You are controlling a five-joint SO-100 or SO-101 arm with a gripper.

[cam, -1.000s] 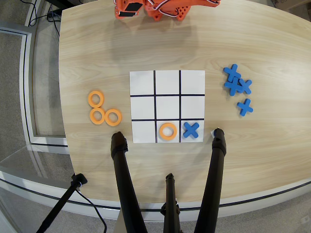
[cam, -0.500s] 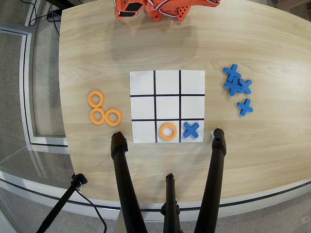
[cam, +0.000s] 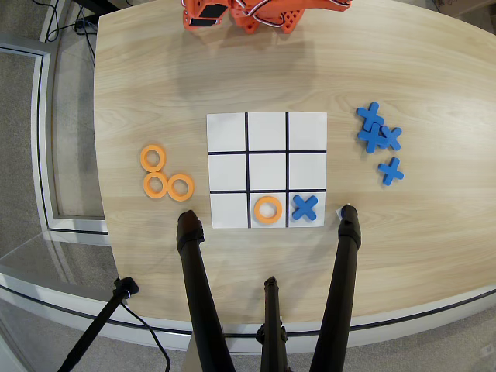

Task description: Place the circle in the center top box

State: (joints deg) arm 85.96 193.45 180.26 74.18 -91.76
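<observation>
An orange ring point(cam: 267, 209) lies flat in the middle cell point(cam: 253, 222) of the grid's row farthest from the robot, at the bottom of the overhead view. Three more orange rings point(cam: 155, 185) lie on the table left of the grid. The orange arm point(cam: 260, 15) is folded at the top edge, far from the grid. Only part of it shows, and its jaws cannot be made out. Nothing is seen held.
A blue cross point(cam: 305, 207) lies in the cell right of the ring. Several blue crosses point(cam: 376, 133) lie on the table right of the grid. Black tripod legs point(cam: 194, 287) stand at the table's near edge below the grid.
</observation>
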